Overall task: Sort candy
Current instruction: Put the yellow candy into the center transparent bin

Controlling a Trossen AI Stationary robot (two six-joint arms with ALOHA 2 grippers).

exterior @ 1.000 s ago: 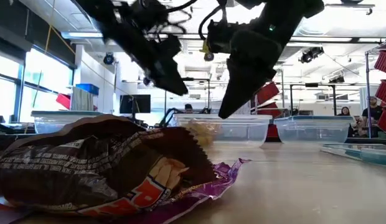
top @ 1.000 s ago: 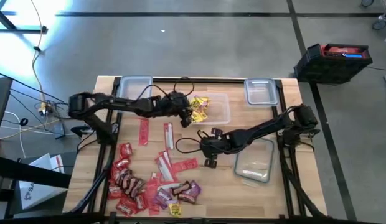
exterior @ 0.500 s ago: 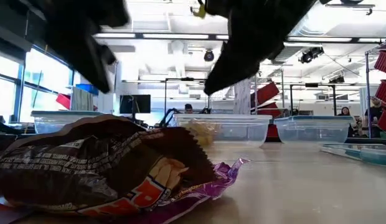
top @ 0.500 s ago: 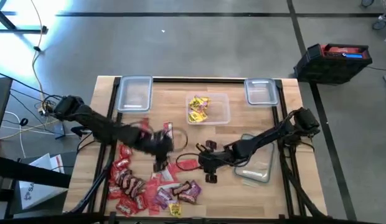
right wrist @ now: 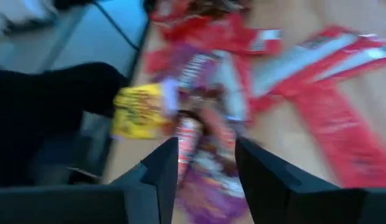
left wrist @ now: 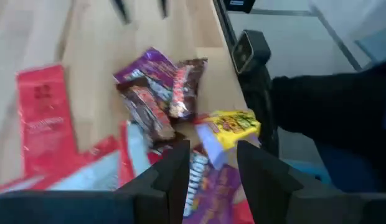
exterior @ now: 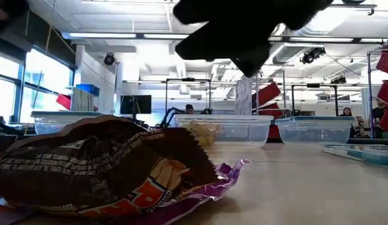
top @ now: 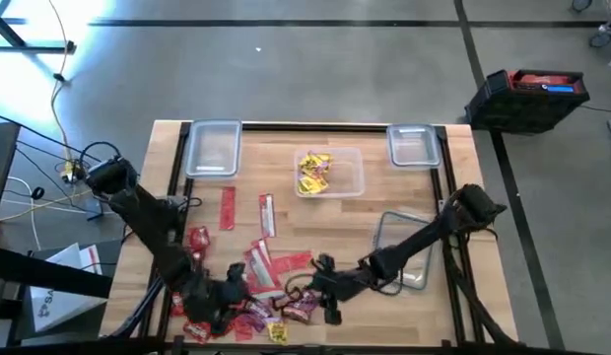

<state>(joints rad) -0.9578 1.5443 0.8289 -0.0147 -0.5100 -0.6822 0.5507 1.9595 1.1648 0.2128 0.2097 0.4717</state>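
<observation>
The candy lies in a loose pile (top: 241, 291) at the table's near left: red packets (left wrist: 47, 118), brown mini bars (left wrist: 183, 90), purple packets (left wrist: 146, 65) and a yellow packet (left wrist: 233, 124). My left gripper (top: 225, 298) hangs open just above the pile's left part, its fingers (left wrist: 174, 177) on either side of a purple wrapper. My right gripper (top: 310, 291) is open over the pile's right part, near the yellow packet (right wrist: 143, 112). More yellow candy lies in a clear container (top: 347, 182) at the far middle. In the low view a brown bar (exterior: 100, 165) fills the foreground.
Clear containers with nothing in them stand at the far left (top: 213, 148) and far right (top: 414, 145). Another clear container (top: 402, 251) lies at the right, under my right arm. Two long red packets (top: 246, 209) lie apart, mid-table. Bare wood shows between pile and containers.
My left gripper has swung from the container with yellow candy toward the table's near edge and down to the pile. My right gripper has gone from mid-table toward the near left, to the pile's right part. The candy has not visibly moved.
</observation>
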